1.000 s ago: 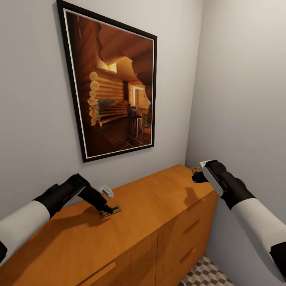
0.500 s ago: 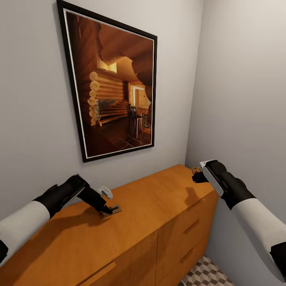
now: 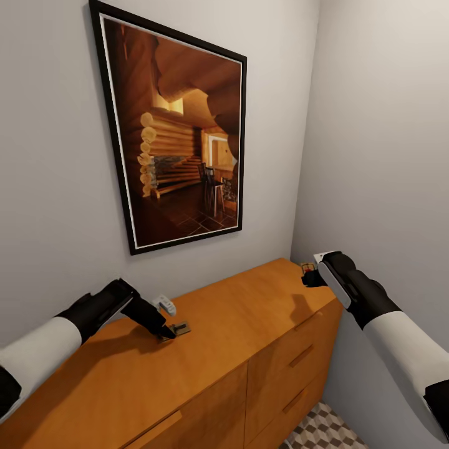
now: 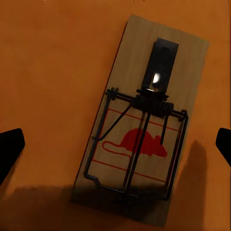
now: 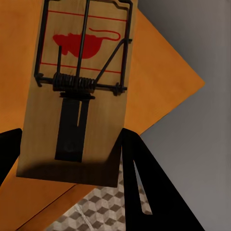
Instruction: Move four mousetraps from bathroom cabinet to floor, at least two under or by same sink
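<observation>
Two grippers work over the cabinet (image 3: 206,349), each at a mousetrap. Left gripper (image 3: 167,332) hangs low over the cabinet's top with its fingers spread wide — in the left wrist view the dark fingertips (image 4: 10,147) stand well apart, either side of the first mousetrap (image 4: 147,120), which lies flat on the orange wood, touched by neither. Right gripper (image 3: 307,279) is pinched on the second mousetrap (image 5: 79,91), holding it by its short end, tilted, just above the cabinet's far corner by the side wall. Behind the cabinet, a black-framed picture (image 3: 174,137) of a log interior hangs on the grey wall. Below the cabinet's drawer fronts, a patch of cube-patterned bathroom floor (image 3: 321,430) shows — also seen in the right wrist view past the cabinet's edge
</observation>
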Controlling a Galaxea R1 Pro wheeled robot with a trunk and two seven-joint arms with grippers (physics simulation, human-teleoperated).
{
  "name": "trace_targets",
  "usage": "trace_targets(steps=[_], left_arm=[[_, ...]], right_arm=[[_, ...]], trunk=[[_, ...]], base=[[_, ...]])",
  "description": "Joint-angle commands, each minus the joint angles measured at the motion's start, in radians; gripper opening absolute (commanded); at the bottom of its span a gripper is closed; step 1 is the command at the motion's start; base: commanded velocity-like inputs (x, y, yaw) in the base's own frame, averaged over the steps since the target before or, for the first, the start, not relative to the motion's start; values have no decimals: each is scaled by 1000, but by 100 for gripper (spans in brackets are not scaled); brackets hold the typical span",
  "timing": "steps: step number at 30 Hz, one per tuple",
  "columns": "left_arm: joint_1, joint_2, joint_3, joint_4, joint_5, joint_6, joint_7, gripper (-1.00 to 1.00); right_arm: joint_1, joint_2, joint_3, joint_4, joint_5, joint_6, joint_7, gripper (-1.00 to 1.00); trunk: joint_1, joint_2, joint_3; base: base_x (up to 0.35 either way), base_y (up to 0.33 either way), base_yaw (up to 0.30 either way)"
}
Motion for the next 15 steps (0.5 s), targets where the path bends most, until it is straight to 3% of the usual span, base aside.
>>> trace_targets(steps=[1,15], left_arm=[[-2,-1,-6,0,10,7,3,100],[-2,-32,-6,10,10,7,7,100]], right_arm=[[-1,-1,4,-1,-13,2,-10,-100],[-1,-1,3,-1,-12,2,-9,-100]], trunk=[[0,-1,-1],[0,-1,-1]], base=[[0,0,0],[0,0,0]])
